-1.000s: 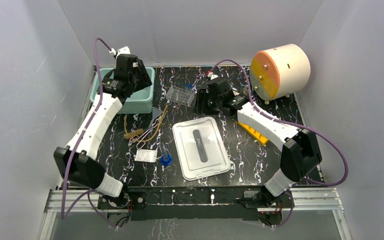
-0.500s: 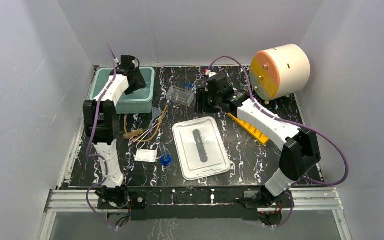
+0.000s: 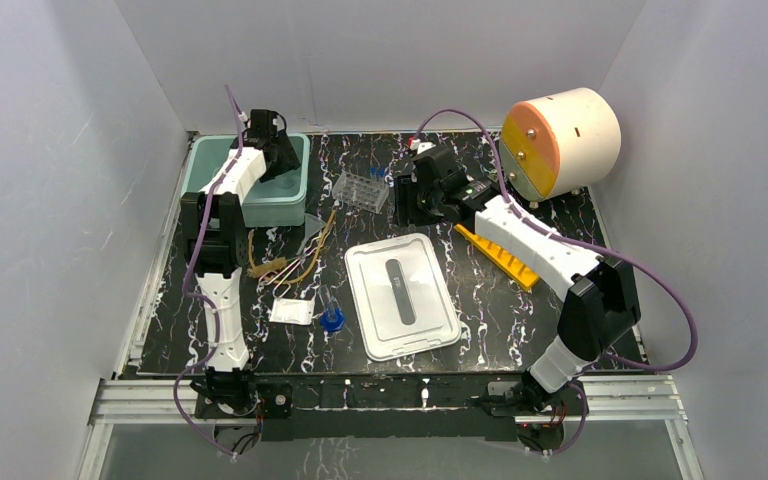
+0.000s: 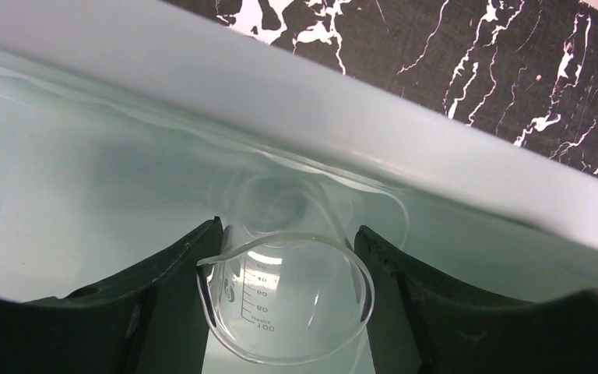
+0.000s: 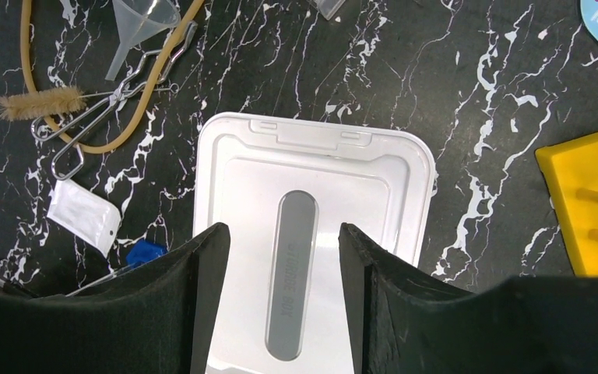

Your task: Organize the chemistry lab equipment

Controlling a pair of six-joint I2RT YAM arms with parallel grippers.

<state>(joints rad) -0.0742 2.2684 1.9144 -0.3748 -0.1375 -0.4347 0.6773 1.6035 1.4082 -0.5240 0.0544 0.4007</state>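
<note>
Holding a glass beaker (image 4: 284,312) between its two fingers, the left end effector (image 4: 288,231) hangs inside the teal bin (image 4: 319,125), which sits at about 10 o'clock on the black marbled surface (image 5: 475,101). The fingers press the beaker's wall from either side just under the rim, with its mouth toward the wrist camera and its base toward the bin floor. That upright hold looks meant to set fragile glass down flat rather than drop it. Whether the base already touches the floor cannot be told.

The right end effector (image 5: 282,231) is spread wide and carries nothing. It hovers over the white box lid (image 5: 241,171), which lies flat near the middle of the surface. The lid is probably left off so the bin can be filled first.

Loose kit lies at 9 to 11 o'clock of the lid:
- a clear funnel (image 5: 144,19)
- tan rubber tubing (image 5: 23,39)
- a small bristle brush (image 5: 37,102)
- metal tongs (image 5: 86,121)
- a white packet (image 5: 84,216)
- a blue-capped tube (image 3: 332,320)

A clear tube rack (image 3: 363,188) stands at 12 o'clock of the lid and a yellow rack (image 5: 592,195) at 3 o'clock. Most of the sorting appears undone. The sensible next move is to release the beaker only once it rests on the bin floor.
</note>
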